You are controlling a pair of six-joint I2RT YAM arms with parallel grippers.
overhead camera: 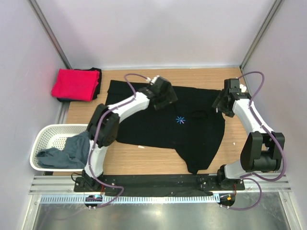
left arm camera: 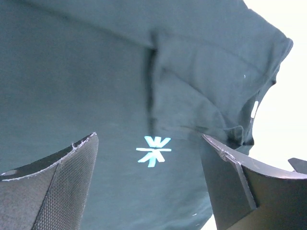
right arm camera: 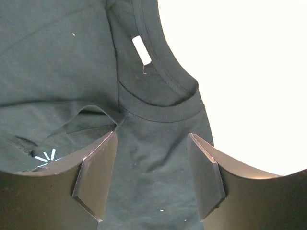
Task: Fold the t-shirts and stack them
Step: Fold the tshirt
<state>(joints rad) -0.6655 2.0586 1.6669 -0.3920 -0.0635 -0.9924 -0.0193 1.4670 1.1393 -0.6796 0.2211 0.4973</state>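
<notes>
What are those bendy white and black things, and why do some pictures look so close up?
They are two robot arms fixed to a wooden table. The big picture comes from a camera overhead. The two close-ups come from cameras on the wrists. The left pincer and right pincer are both open over a spread-out black t-shirt, holding nothing. A folded red t-shirt lies in the far left corner, and a grey t-shirt hangs out of a white basket.

Spread tee (overhead camera: pixel 158 129) lies in the middle of the table (overhead camera: pixel 144 165). Folded tee (overhead camera: pixel 74 85) sits in the far-left corner (on another cloth (overhead camera: pixel 98 72)). Basket (overhead camera: pixel 50 136) is at the near-left edge, with draped tee (overhead camera: pixel 72 151) over its right rim. Left claw (overhead camera: pixel 165 96) is above spread tee's far half, right claw (overhead camera: pixel 224 103) above its collar.
</notes>
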